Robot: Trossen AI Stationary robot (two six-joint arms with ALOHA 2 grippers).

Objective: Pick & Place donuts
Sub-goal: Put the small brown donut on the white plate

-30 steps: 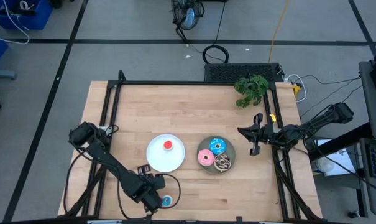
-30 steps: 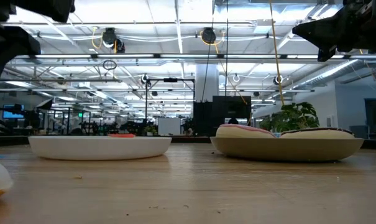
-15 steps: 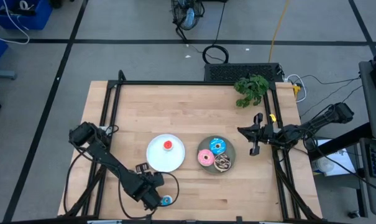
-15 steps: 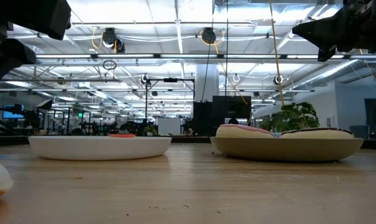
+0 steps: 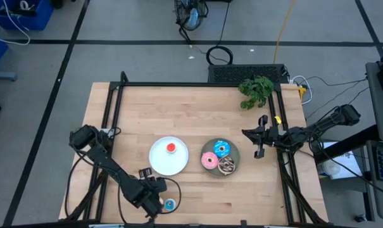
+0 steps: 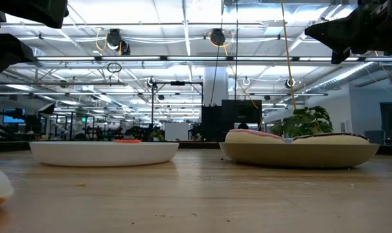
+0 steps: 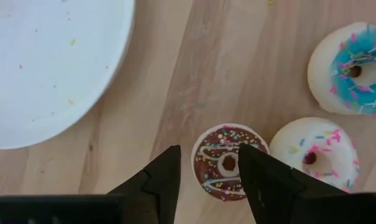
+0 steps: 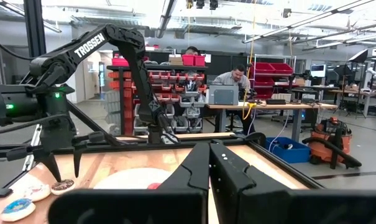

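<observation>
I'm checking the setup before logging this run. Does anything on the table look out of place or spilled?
Nothing looks spilled or damaged. Three tiny donuts, brown, pink-white and blue, lie loose on the wood beside the white plate, under the open left gripper. The right gripper waits, shut, at the table's right edge.

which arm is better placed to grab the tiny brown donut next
Left: the left gripper hovers open directly over the tiny brown sprinkled donut, while the right gripper waits at the table's far right edge, shut.

Bright overhead lighting, soft shadows, sharp
</observation>
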